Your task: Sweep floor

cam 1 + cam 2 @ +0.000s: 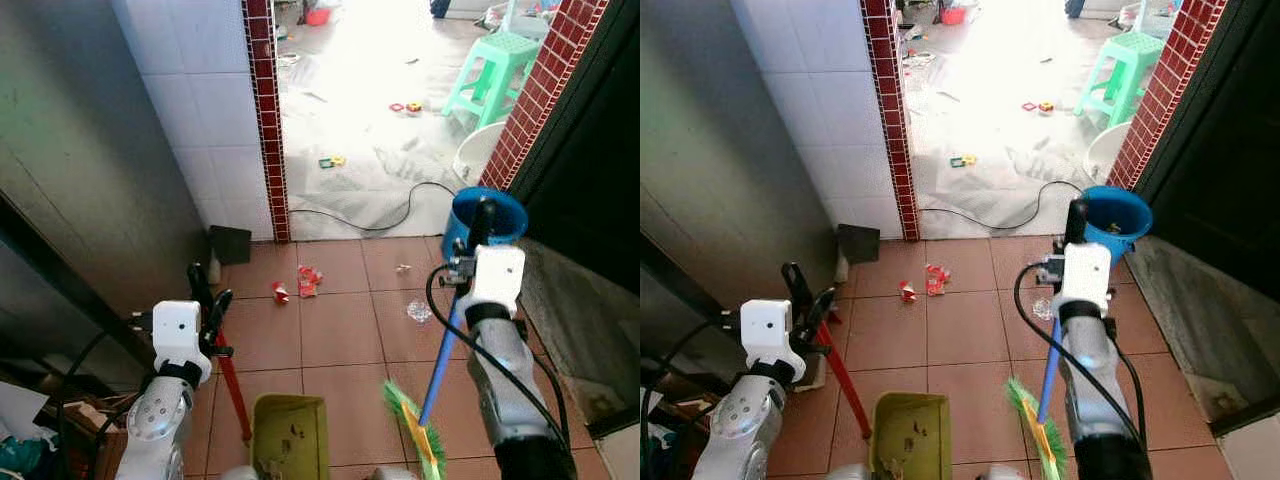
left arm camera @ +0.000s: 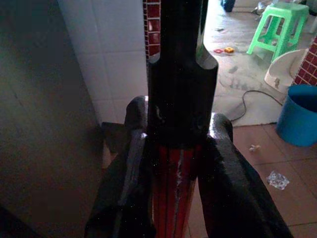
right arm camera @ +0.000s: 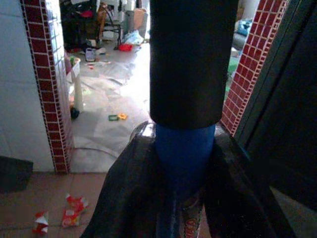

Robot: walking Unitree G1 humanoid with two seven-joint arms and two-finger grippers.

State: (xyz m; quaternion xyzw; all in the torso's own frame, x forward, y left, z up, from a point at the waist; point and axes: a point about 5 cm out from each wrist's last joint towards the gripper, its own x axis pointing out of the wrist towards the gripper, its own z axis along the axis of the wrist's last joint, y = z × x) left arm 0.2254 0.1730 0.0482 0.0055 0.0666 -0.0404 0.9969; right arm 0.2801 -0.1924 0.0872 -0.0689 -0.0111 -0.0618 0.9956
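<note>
My left gripper (image 1: 207,290) is shut on the red handle (image 1: 232,385) of a yellow-green dustpan (image 1: 290,435) that rests on the tiles near my feet. The right gripper (image 1: 478,228) is shut on the blue broom handle (image 1: 441,355), whose green bristle head (image 1: 412,422) touches the floor beside the dustpan. In the left wrist view the fingers (image 2: 225,183) clamp the red handle (image 2: 173,198) below its black cap. In the right wrist view the blue handle (image 3: 184,153) sits between the fingers. Red wrapper scraps (image 1: 300,283) and a clear plastic scrap (image 1: 419,311) lie on the tiles ahead.
A blue bucket (image 1: 500,212) stands at the right by a red brick pillar (image 1: 540,90). A white tiled wall (image 1: 205,110) with a red strip is on the left. Beyond the doorway are a black cable (image 1: 400,215), a green stool (image 1: 492,75) and scattered litter.
</note>
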